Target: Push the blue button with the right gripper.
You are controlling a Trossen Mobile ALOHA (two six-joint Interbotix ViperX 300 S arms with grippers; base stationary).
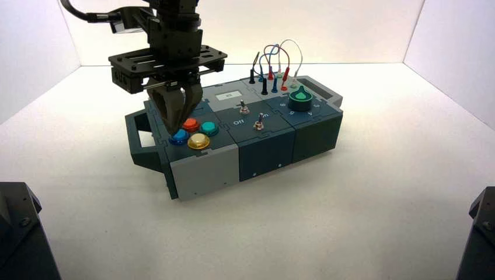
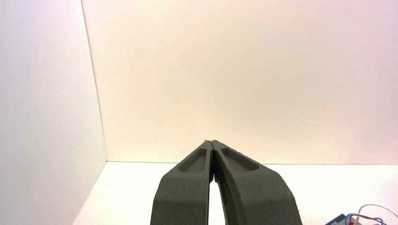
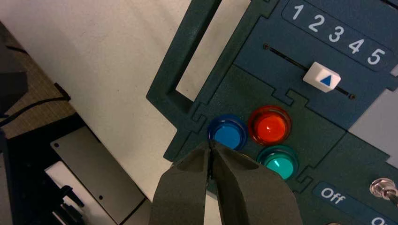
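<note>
The blue button is at the front left of the four round buttons on the box's left end. My right gripper reaches down from above, its shut fingers forming a point at the blue button's left edge. In the right wrist view the fingertips meet right at the rim of the blue button; whether they touch it I cannot tell. My left gripper is shut and empty, facing a bare wall away from the box.
A red button and a teal button sit beside the blue one, and a yellow button at the front. A white slider handle lies under numbers 1 to 5. Toggle switches, a green knob and wired plugs stand further right.
</note>
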